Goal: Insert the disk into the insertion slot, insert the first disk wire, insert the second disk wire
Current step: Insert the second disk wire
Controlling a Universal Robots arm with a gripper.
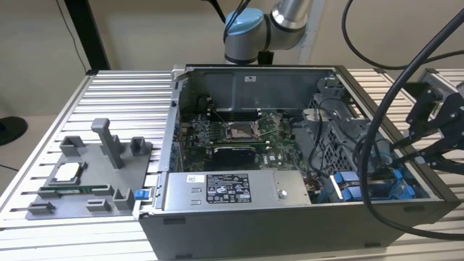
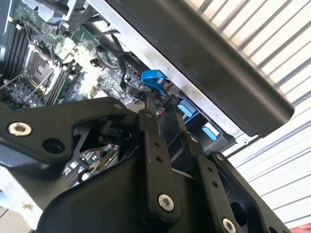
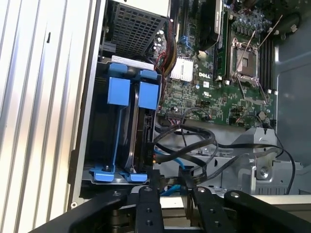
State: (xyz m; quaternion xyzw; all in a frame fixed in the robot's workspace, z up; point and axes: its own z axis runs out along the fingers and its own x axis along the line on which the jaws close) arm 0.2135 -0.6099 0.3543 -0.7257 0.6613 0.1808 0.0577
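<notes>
1 gripper (image 3: 170, 180) near insertion slot (image 3: 119, 92)

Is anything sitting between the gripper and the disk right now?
Yes, in the first wrist view: black cables and a thin blue cable loop just ahead of the gripper, beside the near end of the disk seated in the insertion slot.

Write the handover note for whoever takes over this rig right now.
Grip: the end effector sits at the open end of the insertion slot, right by the wires. It grips nothing.
Things: the disk appears seated on edge in the slot. The black wires and the light blue wire loop beside the disk's end.
Done: disk insertion, apparently.
Left: both disk wires. Neither can be seen to be plugged in.
</notes>
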